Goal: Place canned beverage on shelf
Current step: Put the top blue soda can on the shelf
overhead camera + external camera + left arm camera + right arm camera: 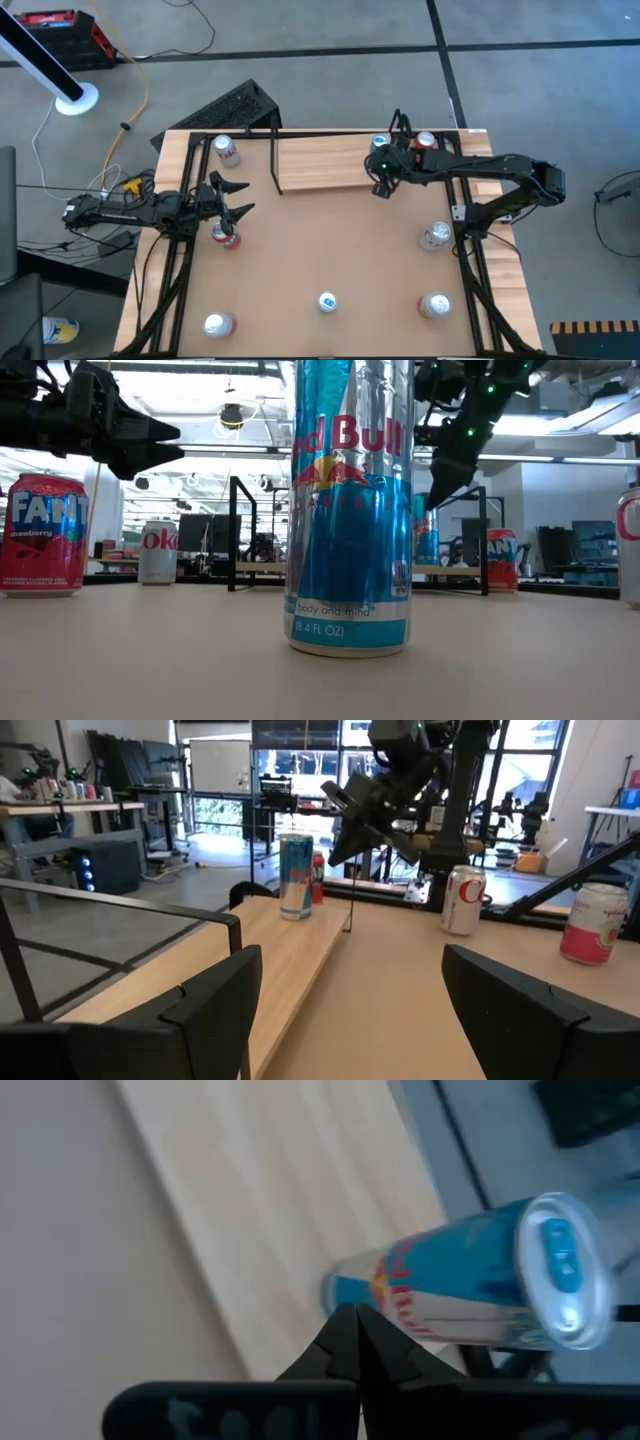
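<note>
Hovering above shelf beside blue can: right tool, fingers pinched together, empty; left tool wide.

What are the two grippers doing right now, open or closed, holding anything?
Left gripper: open, holding nothing, above the table's left side.
Right gripper: shut, empty, beside the blue can standing on the shelf.

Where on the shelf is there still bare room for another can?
The shelf is bare from its left black upright across most of its length. Only its right end is crowded: a blue Red Bull can stands there, a red can sits beyond the right upright, and the shut right gripper hangs at the front edge.
</note>
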Controlling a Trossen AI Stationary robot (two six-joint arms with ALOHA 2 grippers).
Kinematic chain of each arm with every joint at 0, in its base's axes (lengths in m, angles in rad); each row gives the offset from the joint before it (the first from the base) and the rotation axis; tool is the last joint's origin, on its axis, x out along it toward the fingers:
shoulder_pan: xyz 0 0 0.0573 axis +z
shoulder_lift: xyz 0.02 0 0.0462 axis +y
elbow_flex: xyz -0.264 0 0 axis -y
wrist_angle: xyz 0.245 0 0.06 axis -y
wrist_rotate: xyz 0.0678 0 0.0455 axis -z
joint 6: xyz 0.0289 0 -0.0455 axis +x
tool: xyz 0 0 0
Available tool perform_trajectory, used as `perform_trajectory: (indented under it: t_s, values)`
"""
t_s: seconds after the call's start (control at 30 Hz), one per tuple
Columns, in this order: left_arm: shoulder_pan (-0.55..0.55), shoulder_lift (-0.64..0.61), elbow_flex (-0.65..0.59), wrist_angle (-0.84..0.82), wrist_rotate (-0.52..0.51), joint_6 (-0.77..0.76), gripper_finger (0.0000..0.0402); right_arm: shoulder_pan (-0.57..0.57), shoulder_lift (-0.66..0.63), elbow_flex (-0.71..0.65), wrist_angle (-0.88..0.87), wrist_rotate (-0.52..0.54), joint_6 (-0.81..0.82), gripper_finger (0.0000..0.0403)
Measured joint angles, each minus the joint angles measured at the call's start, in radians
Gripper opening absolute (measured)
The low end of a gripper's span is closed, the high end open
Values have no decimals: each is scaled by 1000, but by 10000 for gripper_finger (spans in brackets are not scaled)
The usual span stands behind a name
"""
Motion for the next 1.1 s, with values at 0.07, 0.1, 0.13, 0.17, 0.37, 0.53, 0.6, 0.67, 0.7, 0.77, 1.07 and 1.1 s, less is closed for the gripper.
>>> perform_trajectory:
  t_s: [0.07, 0.1, 0.13, 0.17, 0.37, 0.53, 0.6, 0.67, 0.7, 0.77, 1.07, 1.1]
  values:
    - [0, 0, 0, 1, -1, 1, 295, 1, 0, 0, 4, 11, 0, 15]
    - [0, 0, 0, 1, -1, 1, 295, 1, 0, 0, 5, 11, 0, 15]
    - [0, 0, 0, 1, -1, 0, 295, -1, 1, 0, 11, 11, 0, 16]
    - [0, 0, 0, 1, -1, -2, 295, -4, 8, 0, 20, 11, 3, 16]
    - [0, 0, 0, 0, -1, -7, 295, 5, 89, 0, 39, 32, 13, 16]
    - [0, 0, 0, -2, -1, -8, 295, 20, 148, -1, 41, 155, -14, 17]
    - [0, 0, 0, -4, -1, -7, 295, 22, 147, -1, 47, 165, -26, 17]
    - [0, 0, 0, -4, -1, -1, 295, 23, 147, -1, 67, 164, -35, 17]
    - [0, 0, 0, -4, -1, 0, 295, 22, 147, -1, 70, 165, -38, 17]
    - [0, 0, 0, -4, -1, 0, 295, 16, 142, -1, 76, 168, -49, 17]
    - [0, 0, 0, -5, -1, -7, 295, -42, 164, -1, 96, 189, -134, 17]
    - [0, 0, 0, -5, -1, -5, 295, -49, 163, -1, 99, 188, -140, 17]
